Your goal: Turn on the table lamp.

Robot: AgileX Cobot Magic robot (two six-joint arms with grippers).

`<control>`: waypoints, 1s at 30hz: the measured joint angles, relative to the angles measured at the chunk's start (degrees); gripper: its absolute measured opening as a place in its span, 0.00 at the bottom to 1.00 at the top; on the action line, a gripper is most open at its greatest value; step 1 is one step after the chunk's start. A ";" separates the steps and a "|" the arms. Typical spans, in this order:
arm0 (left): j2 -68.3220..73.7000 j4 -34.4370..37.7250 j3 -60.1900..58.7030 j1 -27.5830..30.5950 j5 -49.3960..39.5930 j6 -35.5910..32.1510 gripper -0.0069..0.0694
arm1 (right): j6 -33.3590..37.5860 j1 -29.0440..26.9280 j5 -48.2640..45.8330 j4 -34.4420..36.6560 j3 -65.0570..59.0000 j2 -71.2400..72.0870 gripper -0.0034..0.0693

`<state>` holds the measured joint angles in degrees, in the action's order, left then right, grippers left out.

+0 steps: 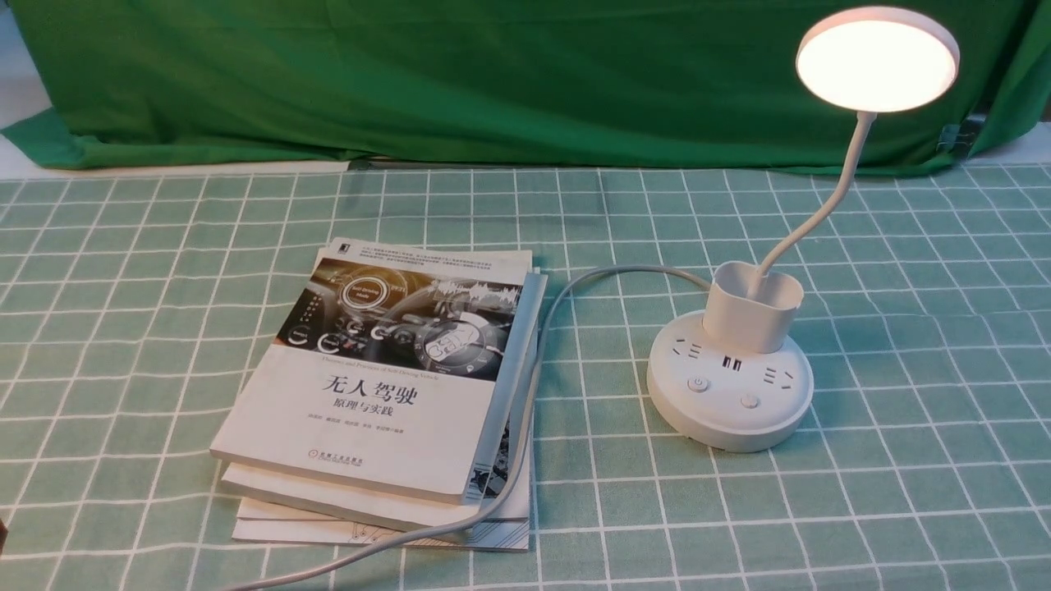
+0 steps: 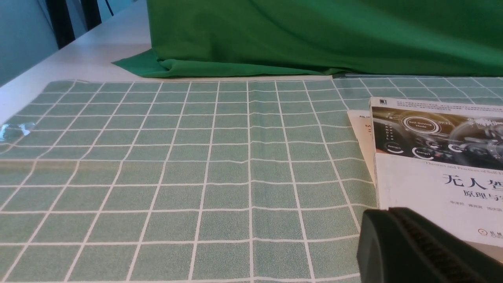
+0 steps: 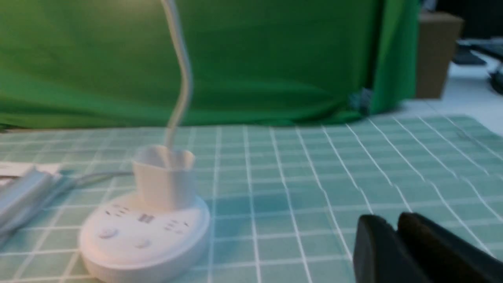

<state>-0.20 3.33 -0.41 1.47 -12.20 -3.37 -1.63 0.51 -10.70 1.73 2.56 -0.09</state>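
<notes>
The white table lamp (image 1: 729,394) stands on the checked cloth at the right, and its round disc head (image 1: 877,59) glows brightly. A thin neck rises from the cup holder (image 1: 751,305), and two buttons (image 1: 698,383) sit on the puck base. Neither gripper shows in the front view. In the right wrist view the lamp base (image 3: 145,236) lies some way off from my right gripper (image 3: 390,221), whose dark tips stand a narrow gap apart with nothing between them. My left gripper (image 2: 389,212) is shut and empty, well above the table.
A stack of books (image 1: 386,386) lies left of the lamp, also seen in the left wrist view (image 2: 432,157). The lamp's grey cable (image 1: 534,386) runs along the books' right edge to the front. A green backdrop cloth (image 1: 493,74) hangs behind.
</notes>
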 joint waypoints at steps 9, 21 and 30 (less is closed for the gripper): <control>0.00 0.00 0.00 0.00 0.00 0.00 0.12 | -2.89 -1.14 -0.33 -2.89 -3.12 0.00 0.27; 0.00 -0.04 0.00 0.00 0.00 0.00 0.12 | -3.01 -1.14 -1.59 -3.31 -3.16 0.00 0.30; 0.00 -0.04 0.00 0.00 0.00 0.00 0.12 | -3.02 -1.14 -1.70 -3.36 -3.16 0.00 0.33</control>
<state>-0.20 3.29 -0.41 1.47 -12.20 -3.37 -4.65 -0.63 -12.40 -1.62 -0.60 -0.09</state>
